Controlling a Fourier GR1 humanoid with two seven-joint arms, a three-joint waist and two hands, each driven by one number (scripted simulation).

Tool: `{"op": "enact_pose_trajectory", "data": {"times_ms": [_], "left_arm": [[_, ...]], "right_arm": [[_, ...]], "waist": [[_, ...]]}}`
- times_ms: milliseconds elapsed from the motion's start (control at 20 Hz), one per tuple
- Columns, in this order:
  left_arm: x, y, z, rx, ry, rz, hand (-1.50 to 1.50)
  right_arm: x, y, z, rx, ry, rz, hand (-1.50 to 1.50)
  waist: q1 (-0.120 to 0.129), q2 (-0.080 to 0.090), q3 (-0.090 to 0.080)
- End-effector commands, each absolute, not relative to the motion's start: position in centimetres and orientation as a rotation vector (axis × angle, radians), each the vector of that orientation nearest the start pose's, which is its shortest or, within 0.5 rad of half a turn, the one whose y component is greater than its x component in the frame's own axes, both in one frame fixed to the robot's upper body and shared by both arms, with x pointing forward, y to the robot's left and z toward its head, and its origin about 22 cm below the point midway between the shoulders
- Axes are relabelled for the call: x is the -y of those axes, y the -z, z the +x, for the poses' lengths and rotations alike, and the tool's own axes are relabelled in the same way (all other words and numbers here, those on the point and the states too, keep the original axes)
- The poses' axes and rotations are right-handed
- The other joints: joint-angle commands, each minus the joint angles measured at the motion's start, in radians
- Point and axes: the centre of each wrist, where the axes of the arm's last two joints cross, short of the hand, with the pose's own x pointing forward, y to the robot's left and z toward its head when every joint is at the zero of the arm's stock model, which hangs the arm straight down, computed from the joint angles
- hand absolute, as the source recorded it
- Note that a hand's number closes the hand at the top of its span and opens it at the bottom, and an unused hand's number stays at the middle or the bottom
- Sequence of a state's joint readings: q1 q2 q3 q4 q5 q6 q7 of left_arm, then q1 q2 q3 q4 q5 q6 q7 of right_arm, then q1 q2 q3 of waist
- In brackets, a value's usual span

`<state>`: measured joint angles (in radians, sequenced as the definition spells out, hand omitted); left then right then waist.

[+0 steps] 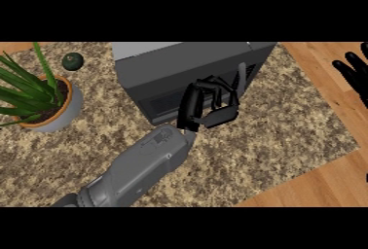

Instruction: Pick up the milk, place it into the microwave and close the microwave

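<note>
The table [302,131] is the biggest thing here. Its top is speckled brown and tan stone, and plain wood shows at the right side and in the top left corner.

Next comes 1 microwave [179,63]. It is a dark grey box with a lighter grey top, and it stands on the stone near the far edge. Its front faces the near side. I cannot tell what is inside it, or whether its door is fully closed.

1 grey arm [137,170] comes in from the bottom edge. Its black left hand [205,104] is right in front of the microwave, fingers curled. I cannot tell if the hand holds anything.

At the left stands 1 pot [61,114]. It is grey with an orange rim. Inside it is dark soil and 1 plant [25,85] with long green leaves.

The right hand [354,73] is at the right edge, over the wood. Its fingers are straight and spread, and it holds nothing.

1 small dark green ball [72,61] lies just behind the pot.

The milk cannot be seen anywhere.
</note>
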<state>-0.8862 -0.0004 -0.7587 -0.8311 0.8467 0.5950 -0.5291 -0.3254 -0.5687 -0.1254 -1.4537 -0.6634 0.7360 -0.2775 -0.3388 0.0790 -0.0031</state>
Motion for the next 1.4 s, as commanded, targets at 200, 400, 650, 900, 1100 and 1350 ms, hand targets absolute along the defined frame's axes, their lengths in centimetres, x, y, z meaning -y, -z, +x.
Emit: {"op": "enact_pose_trajectory", "data": {"times_ms": [200,400,650,900,1100,1350], "left_arm": [[-1.3,-5.0,36.1,1.853,0.052,-0.243,1.5],[-1.4,-4.4,36.0,1.865,0.049,-0.238,1.5],[-1.4,-4.7,36.2,1.867,0.025,-0.252,1.5],[-1.4,-4.5,36.3,1.886,0.031,-0.244,1.5],[-1.3,-4.5,36.3,1.893,0.024,-0.245,1.5],[-1.4,-4.1,36.2,1.89,0.019,-0.249,1.5]], "right_arm": [[35.7,-14.4,31.2,2.059,-0.502,0.737,-1.5],[36.2,-15.4,31.3,2.069,-0.499,0.725,-1.5],[36.6,-15.8,31.4,2.062,-0.5,0.717,-1.5],[36.8,-16.1,31.3,2.043,-0.518,0.719,-1.5],[37.0,-16.4,31.4,2.054,-0.509,0.733,-1.5],[37.2,-17.1,31.4,2.054,-0.534,0.768,-1.5]], "waist": [[-0.02,0.012,-0.001],[-0.016,0.011,-0.002],[-0.013,0.018,-0.001],[-0.014,0.019,0.001],[-0.02,0.023,0.002],[-0.027,0.021,0.002]]}}
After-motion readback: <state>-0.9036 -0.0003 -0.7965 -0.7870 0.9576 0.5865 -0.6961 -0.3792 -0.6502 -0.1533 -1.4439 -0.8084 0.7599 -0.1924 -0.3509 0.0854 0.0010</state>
